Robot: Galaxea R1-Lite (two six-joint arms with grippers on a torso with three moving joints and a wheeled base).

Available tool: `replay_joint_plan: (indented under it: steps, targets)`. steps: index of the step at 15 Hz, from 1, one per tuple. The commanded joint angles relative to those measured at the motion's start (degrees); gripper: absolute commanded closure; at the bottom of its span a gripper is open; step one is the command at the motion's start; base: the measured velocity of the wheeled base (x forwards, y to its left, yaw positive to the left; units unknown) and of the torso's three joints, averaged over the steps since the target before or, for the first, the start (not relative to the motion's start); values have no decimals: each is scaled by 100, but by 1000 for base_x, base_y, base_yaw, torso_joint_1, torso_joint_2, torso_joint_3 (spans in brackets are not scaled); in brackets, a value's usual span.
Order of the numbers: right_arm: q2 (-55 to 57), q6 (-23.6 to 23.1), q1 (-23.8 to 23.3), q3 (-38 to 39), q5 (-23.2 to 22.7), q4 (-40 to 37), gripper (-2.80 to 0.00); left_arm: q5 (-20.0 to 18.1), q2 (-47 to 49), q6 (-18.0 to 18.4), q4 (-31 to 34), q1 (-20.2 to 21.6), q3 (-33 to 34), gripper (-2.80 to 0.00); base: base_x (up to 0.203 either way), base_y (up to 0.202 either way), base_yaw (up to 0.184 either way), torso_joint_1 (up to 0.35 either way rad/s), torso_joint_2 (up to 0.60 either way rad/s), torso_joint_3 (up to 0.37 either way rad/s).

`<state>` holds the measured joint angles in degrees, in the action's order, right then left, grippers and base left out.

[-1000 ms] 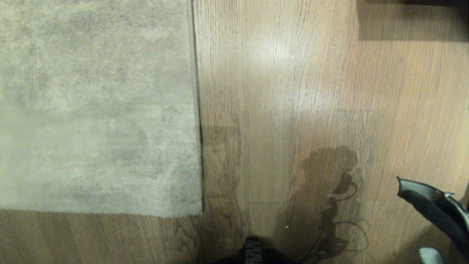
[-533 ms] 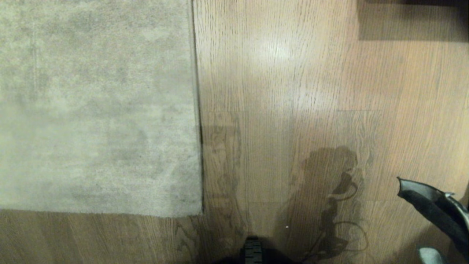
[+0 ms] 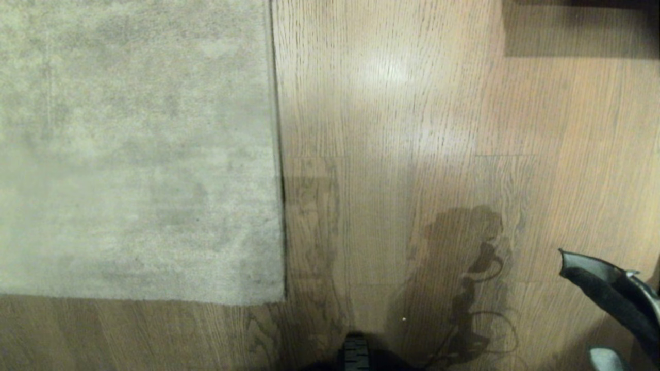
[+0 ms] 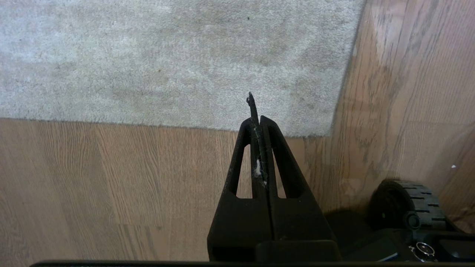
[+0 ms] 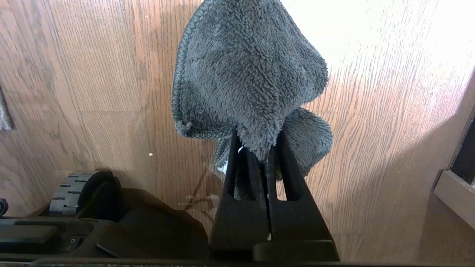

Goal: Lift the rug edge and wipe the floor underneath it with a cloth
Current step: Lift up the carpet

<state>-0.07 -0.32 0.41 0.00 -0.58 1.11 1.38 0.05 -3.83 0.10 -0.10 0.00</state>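
One rug, one cloth, two grippers over the floor (image 3: 412, 129).
Right gripper (image 5: 259, 148) clamped on the cloth (image 5: 245, 66); left gripper (image 4: 259, 120) jaws together, empty, near the flat rug edge (image 3: 278, 154).

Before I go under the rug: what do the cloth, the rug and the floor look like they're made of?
Cloth in the right pincer: grey, fluffy looped pile with a stitched hem, probably microfibre.
Rug: pale, mottled short pile, likely synthetic or wool; backing not visible.
Floor: brown wood-grain planks with a slight sheen and a light glare; wood or laminate, can't tell.
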Motion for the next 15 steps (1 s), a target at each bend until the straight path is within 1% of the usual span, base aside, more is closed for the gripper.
replay_joint_plan:
  steps: [1, 15]
  targets:
    - [13, -4, 2, 0, -3, 4, 0, 3, 4, -4, -1, 1, 0, 0, 0, 0, 0, 0, 0, 0]
    - [16, -4, 2, 0, -3, 4, 0, 3, -5, 16, -1, 1, 0, 0, 0, 0, 0, 0, 0, 0]
